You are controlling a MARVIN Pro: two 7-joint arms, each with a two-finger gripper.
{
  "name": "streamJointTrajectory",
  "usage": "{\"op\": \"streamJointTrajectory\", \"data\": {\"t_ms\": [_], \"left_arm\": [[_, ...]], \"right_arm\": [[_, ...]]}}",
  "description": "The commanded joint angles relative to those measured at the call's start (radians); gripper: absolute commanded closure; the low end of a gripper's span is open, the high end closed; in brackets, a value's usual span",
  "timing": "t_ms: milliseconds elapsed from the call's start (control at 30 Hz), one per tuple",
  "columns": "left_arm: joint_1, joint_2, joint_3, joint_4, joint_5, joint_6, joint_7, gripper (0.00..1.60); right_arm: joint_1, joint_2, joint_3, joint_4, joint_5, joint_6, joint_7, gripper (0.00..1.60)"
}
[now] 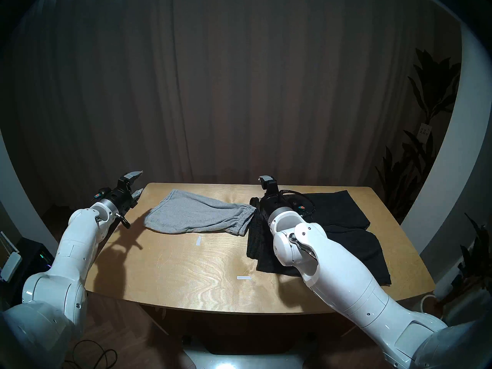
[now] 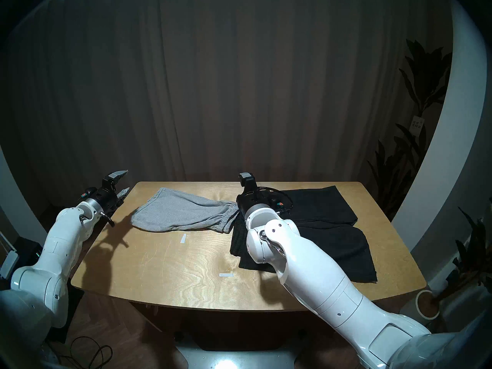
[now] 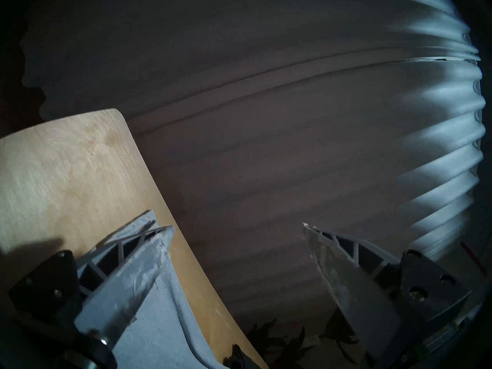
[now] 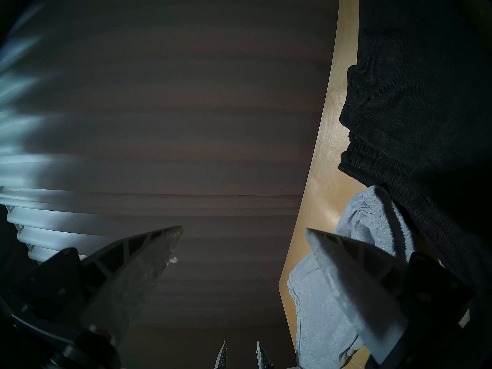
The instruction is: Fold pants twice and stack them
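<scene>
the grey shorts (image 1: 198, 214) lie on the far left part of the table (image 1: 186, 275), near its far edge, and they look folded one time along their length, so both legs lie one on the other and the elastic waistband points to the middle of the table. this waistband touches, or a little overlaps, the waistband of the black shorts (image 1: 343, 227), which are spread open and flat on the right half of the table, reaching near the right edge; they seem not folded at all. so i judge the task is only at its beginning: the grey pair needs its second fold, the black pair needs both folds, and no stack is made yet. the left pincer (image 1: 136, 184) hangs above the far left corner of the table, its jaws wide apart and empty. the right pincer (image 4: 243, 236) is above the place where the two waistbands meet, also wide open and holding nothing.
</scene>
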Motion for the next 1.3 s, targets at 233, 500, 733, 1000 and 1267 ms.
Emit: {"op": "streamJointTrajectory", "data": {"t_ms": [233,500,733,1000,1267], "left_arm": [[0.173,0.034,-0.061,-0.205,-0.052,0.036,-0.083,0.0],[0.269,0.005,-0.088,-0.281,-0.077,0.025,-0.053,0.0],[0.334,-0.034,-0.102,-0.369,-0.102,0.01,-0.049,0.0],[0.42,-0.068,-0.128,-0.476,-0.123,-0.031,-0.025,0.0],[0.493,-0.084,-0.153,-0.572,-0.116,-0.092,0.03,0.0]], "right_arm": [[-0.057,0.03,0.018,-0.092,0.007,-0.021,0.02,0.0],[-0.073,0.035,0.018,-0.094,0.016,-0.018,0.017,0.0],[-0.079,0.035,0.016,-0.093,0.038,-0.011,0.017,0.0],[-0.096,0.035,0.009,-0.081,0.065,0.002,0.014,0.0],[-0.107,0.028,0.004,-0.075,0.087,0.007,0.012,0.0]]}}
